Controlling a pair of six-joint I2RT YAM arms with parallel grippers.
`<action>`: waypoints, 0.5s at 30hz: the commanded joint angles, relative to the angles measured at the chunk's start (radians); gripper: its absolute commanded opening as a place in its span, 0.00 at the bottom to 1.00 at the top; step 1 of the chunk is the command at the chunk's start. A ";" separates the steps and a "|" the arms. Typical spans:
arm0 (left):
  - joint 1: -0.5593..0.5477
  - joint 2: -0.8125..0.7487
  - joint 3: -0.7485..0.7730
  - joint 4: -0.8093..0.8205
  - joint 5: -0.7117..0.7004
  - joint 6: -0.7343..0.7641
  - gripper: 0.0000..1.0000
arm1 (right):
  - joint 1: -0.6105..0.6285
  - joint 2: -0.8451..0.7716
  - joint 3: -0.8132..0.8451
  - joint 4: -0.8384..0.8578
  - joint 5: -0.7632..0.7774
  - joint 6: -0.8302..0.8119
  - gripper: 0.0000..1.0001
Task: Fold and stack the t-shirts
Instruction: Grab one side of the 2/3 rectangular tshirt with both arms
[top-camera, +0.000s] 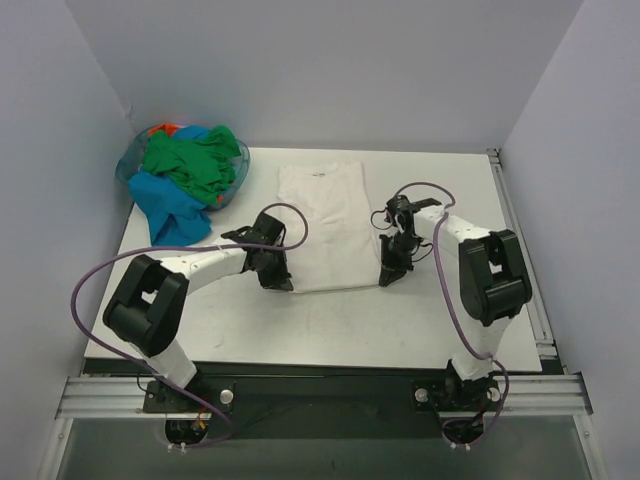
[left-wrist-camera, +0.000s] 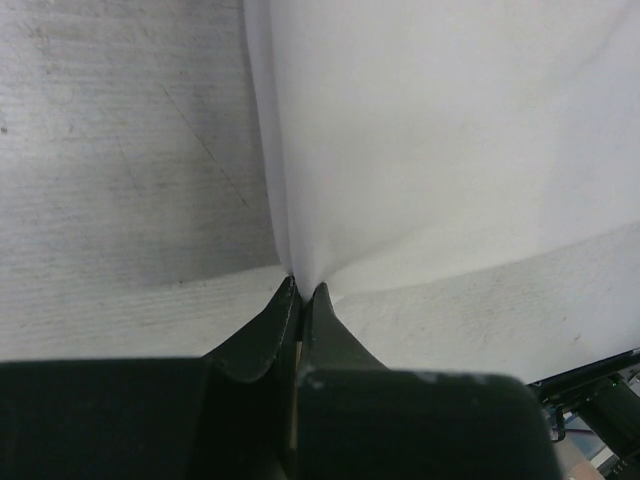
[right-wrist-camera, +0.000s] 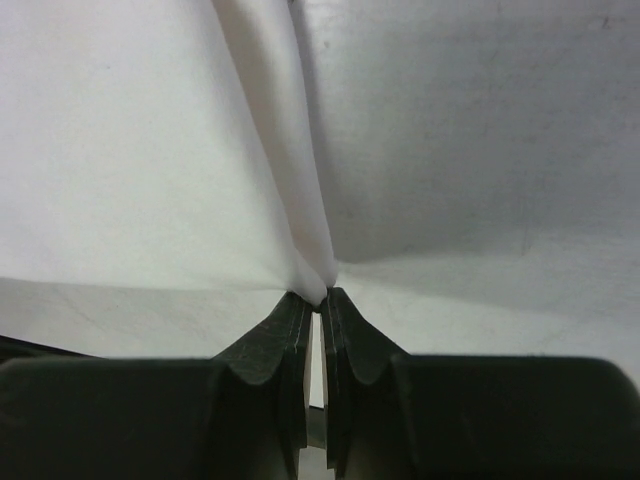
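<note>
A white t-shirt lies flat in the middle of the table as a long strip, collar at the far end; a small dark logo shows near the collar. My left gripper is shut on its near left corner; the left wrist view shows the cloth pinched at the fingertips. My right gripper is shut on the near right corner, with the cloth pinched at the tips. Both corners sit low at the table.
A clear basket at the far left corner holds a pile with a green shirt, a blue shirt spilling onto the table and a bit of orange. Walls stand close on three sides.
</note>
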 joint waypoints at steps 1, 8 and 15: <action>-0.002 -0.081 0.034 -0.096 -0.039 0.029 0.00 | -0.008 -0.112 -0.029 -0.097 0.024 0.009 0.00; -0.008 -0.223 0.033 -0.245 -0.012 0.043 0.00 | 0.018 -0.282 -0.111 -0.181 0.025 0.023 0.00; -0.020 -0.371 0.027 -0.426 0.026 0.062 0.00 | 0.058 -0.504 -0.163 -0.354 0.068 0.065 0.00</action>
